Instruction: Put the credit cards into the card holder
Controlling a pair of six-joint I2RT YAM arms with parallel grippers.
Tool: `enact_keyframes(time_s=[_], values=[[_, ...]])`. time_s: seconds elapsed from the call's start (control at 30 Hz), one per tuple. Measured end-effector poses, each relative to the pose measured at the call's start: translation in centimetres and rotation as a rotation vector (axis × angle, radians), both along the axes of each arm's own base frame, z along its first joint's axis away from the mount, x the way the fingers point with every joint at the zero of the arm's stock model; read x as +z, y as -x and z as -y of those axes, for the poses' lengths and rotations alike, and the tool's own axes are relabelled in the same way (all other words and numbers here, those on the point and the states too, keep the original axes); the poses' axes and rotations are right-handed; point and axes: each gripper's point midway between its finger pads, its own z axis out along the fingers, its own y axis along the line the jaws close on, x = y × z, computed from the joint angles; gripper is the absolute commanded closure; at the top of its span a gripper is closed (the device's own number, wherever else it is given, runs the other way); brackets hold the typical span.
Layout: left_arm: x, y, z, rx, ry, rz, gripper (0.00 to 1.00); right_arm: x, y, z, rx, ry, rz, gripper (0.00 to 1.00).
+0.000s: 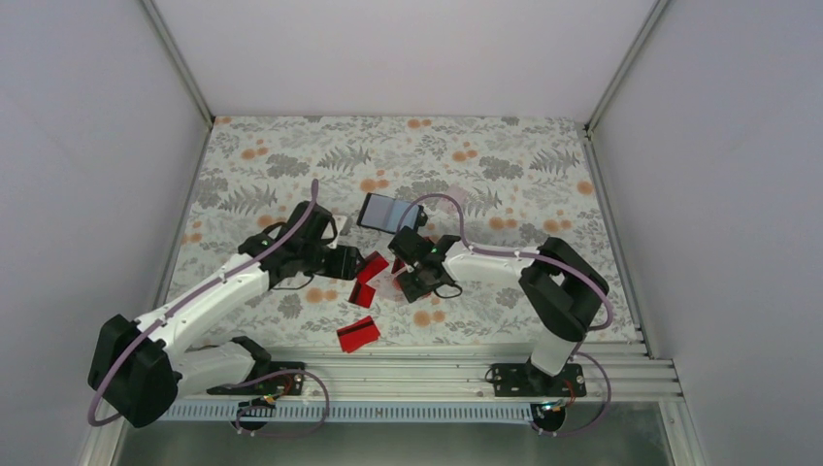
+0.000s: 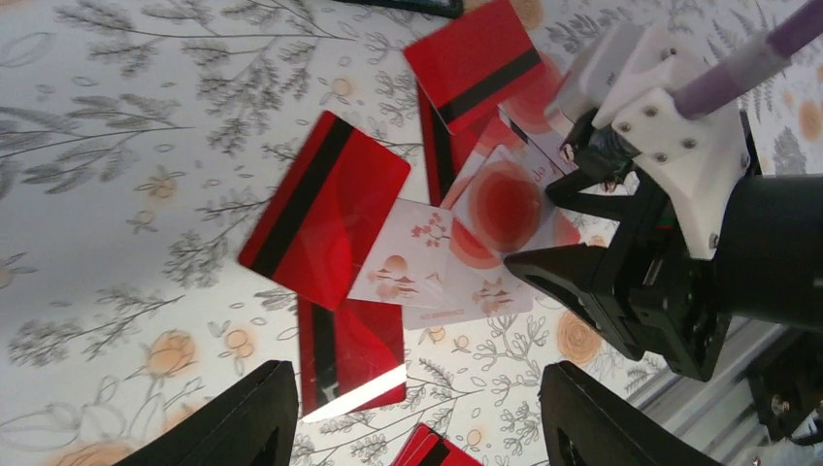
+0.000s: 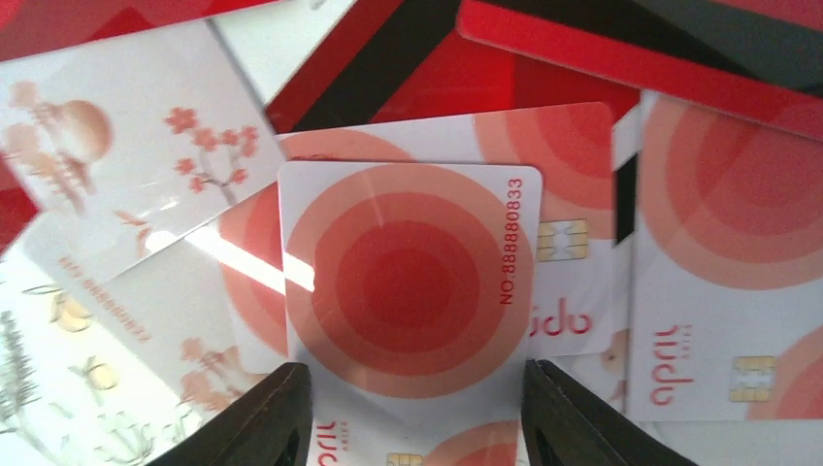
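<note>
Floral-patterned tabletop (image 1: 505, 146), plain white enclosure walls (image 1: 408, 49), aluminium frame rails (image 1: 437, 364), even light

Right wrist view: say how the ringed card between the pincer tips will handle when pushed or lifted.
The ringed card carries a glare streak, so probably glossy and slippery. It looks thin and flat: likely light, fairly stiff, hard to get under. Lying on other cards, it may skate or drag them when pushed.

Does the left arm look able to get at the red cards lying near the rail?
Probably yes. The red cards lie together, apart from the pile, on the near side of the open left claw, and nothing stands between them.
</note>
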Motion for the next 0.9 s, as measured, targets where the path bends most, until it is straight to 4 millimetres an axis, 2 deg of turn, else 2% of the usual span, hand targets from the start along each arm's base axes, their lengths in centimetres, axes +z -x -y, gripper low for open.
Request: enact_keyframes(time_s=[0.1,0.27,0.4,0.53,0.7,0.9], values=[[-0.9,0.3,1.0,-0.027,0.044,-0.035,0.45,0.1,0.5,-0.3,0.005,-0.026,-0.030,0.51],[-5.0,1.7,2.0,-0.055,0.059,-0.172,0.52,0.3,1.3,-1.0,0.008,-0.102,-0.089,0.39],[-6.8,2.4,3.1,-0.085,0.060,-0.243,0.57,0.7,1.5,-1.2,-0.004,-0.189,-0.136,0.38],[-7.5,2.9,4.5,-0.125,0.065,-0.281,0.66,1.0,1.3,-0.8,-0.030,-0.290,-0.183,0.37],[-8.1,2.8,6.8,-0.162,0.082,-0.312,0.73,1.2,1.4,0.2,-0.068,-0.389,-0.243,0.37],[-10.4,2.7,8.8,-0.177,0.060,-0.368,0.80,1.5,1.2,0.6,-0.091,-0.490,-0.300,0.37]])
